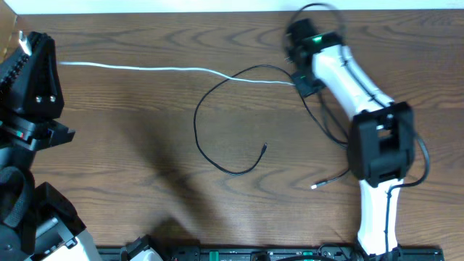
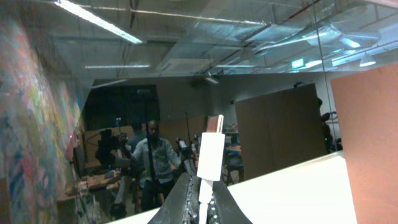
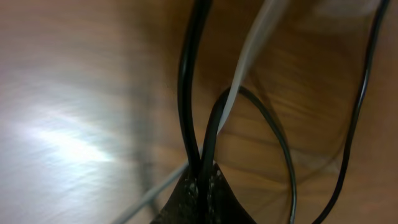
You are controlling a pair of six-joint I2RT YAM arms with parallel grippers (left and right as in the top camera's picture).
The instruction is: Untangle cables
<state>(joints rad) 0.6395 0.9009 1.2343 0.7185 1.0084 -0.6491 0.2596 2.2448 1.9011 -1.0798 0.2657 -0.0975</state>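
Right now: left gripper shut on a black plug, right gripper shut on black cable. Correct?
One detail is wrong: the plug in the left gripper is white, not black, as the left wrist view shows. The rest holds: the left gripper is shut on it, and the right gripper is shut on black cable.

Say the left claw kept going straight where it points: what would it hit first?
A glass pane, it seems. The left gripper, shut on the white plug, points upward into the room; past the plug a glass pane shows, reflecting the room, though depth is unclear.
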